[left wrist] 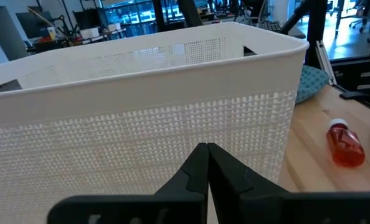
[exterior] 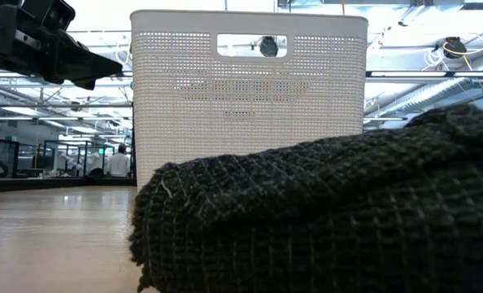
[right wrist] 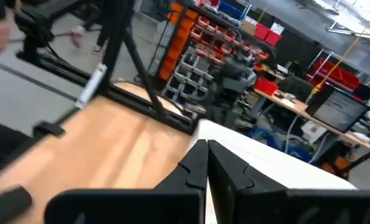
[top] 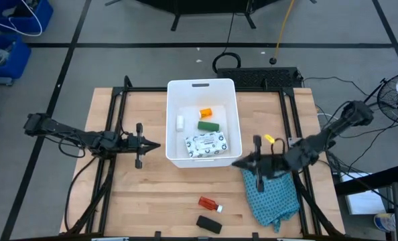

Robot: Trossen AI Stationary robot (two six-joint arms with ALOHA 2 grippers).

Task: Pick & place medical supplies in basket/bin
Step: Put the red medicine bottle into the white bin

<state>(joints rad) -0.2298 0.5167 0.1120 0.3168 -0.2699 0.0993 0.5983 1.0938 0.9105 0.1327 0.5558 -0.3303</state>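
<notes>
The white bin (top: 232, 100) stands mid-table. Inside lie a white printed packet (top: 204, 144), a green oblong (top: 208, 125), an orange vial (top: 205, 113) and a small white cylinder (top: 179, 122). A red tube with a white cap (top: 210, 203) and a black oblong (top: 209, 224) lie on the table near its near edge. My left gripper (top: 157, 144) is shut and empty, left of the bin, pointing at its wall (left wrist: 141, 143). My right gripper (top: 237, 163) is shut and empty, just off the bin's near right corner, above the table.
A teal checked cloth (top: 273, 194) lies bunched under my right arm, near the table's right near corner, and the black oblong fills the low view's foreground (exterior: 323, 220). A small yellow object (top: 269, 139) lies right of the bin. Bare wood stretches left of the red tube (left wrist: 346, 144).
</notes>
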